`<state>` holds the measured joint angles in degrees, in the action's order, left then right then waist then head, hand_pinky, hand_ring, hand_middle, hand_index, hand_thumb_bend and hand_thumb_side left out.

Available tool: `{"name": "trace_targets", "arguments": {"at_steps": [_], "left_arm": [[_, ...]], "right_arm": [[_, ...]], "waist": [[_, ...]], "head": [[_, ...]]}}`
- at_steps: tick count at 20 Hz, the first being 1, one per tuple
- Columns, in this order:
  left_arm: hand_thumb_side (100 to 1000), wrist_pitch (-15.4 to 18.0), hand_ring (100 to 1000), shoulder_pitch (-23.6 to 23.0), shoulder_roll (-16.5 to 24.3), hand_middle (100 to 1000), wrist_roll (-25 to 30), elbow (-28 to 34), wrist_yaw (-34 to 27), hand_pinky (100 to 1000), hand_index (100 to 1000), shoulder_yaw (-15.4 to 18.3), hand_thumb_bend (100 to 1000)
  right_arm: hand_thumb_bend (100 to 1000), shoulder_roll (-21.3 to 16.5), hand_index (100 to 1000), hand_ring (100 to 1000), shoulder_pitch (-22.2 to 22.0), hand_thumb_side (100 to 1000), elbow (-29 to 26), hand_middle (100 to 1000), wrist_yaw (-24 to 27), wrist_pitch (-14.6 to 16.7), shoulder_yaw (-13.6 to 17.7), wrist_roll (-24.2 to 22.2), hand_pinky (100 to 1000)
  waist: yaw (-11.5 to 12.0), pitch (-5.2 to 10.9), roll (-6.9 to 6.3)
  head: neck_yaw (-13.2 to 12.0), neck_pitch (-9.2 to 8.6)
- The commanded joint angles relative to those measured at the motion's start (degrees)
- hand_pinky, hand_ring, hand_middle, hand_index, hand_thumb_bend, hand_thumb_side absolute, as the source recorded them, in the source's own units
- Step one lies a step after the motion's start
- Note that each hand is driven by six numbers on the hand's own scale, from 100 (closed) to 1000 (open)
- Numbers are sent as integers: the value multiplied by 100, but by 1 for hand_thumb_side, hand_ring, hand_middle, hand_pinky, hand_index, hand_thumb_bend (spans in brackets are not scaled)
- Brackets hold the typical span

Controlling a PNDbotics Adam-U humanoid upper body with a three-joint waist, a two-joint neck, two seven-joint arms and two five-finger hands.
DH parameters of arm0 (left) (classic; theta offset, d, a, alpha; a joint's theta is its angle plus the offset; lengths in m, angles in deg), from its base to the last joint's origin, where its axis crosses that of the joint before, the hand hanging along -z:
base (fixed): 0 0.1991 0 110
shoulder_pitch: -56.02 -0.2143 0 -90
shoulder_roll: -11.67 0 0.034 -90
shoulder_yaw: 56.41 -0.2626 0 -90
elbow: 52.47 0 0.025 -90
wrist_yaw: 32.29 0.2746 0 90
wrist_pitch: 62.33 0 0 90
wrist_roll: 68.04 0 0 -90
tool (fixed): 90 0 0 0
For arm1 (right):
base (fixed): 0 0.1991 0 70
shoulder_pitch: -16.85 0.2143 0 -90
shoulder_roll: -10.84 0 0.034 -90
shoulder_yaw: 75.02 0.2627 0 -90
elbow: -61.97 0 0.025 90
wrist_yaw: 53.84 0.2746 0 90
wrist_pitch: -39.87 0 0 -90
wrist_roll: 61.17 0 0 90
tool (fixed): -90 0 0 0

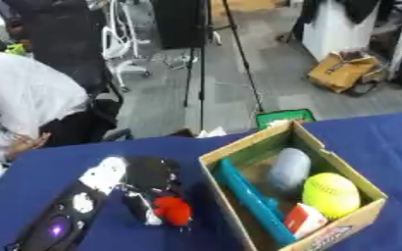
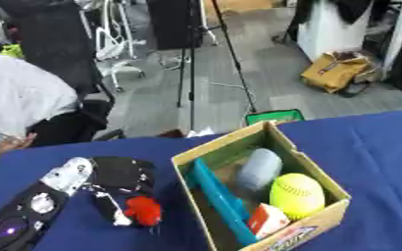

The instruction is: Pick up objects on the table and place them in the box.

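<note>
1. One red object sits in the curled fingers of the robot's left hand, over the blue table just left of the cardboard box.
2. Small and rounded, it looks light; whether it is soft or stiff cannot be told, and a hold across its middle seems safest.
3. Already in the box lie a yellow ball, a grey rounded item, a teal bar and a red-and-white packet.
4. Blur hides the red object's shape, and the fingers cover part of it.
5. No right hand shows.
</note>
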<state>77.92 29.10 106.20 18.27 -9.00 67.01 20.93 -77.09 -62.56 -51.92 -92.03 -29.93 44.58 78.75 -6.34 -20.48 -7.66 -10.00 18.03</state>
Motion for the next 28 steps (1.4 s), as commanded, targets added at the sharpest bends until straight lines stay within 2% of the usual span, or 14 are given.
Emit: {"name": "trace_targets", "arguments": {"at_steps": [1, 15, 20, 28], "left_arm": [[794, -23, 817, 99, 85, 565, 20, -5, 0, 1000, 714, 37, 435], [700, -59, 772, 111, 78, 515, 54, -1, -84, 1000, 669, 52, 374], [618, -79, 760, 118, 82, 499, 73, 5, -107, 1000, 656, 53, 348], [589, -85, 759, 170, 90, 495, 115, 51, -132, 1000, 655, 35, 347]], "right_arm": [[100, -111, 575, 677, 28, 594, -70, 563, 43, 221, 51, 204, 729], [100, -120, 575, 678, 14, 587, -70, 562, 50, 190, 68, 204, 730], [100, -123, 576, 678, 12, 583, -70, 562, 48, 177, 74, 204, 730], [100, -133, 576, 682, -4, 570, -70, 562, 44, 138, 83, 204, 736]], "waist": [[-7, 102, 39], [7, 140, 39], [13, 152, 38], [59, 192, 37]], "head": [[15, -66], [22, -53], [32, -54], [53, -30]]}}
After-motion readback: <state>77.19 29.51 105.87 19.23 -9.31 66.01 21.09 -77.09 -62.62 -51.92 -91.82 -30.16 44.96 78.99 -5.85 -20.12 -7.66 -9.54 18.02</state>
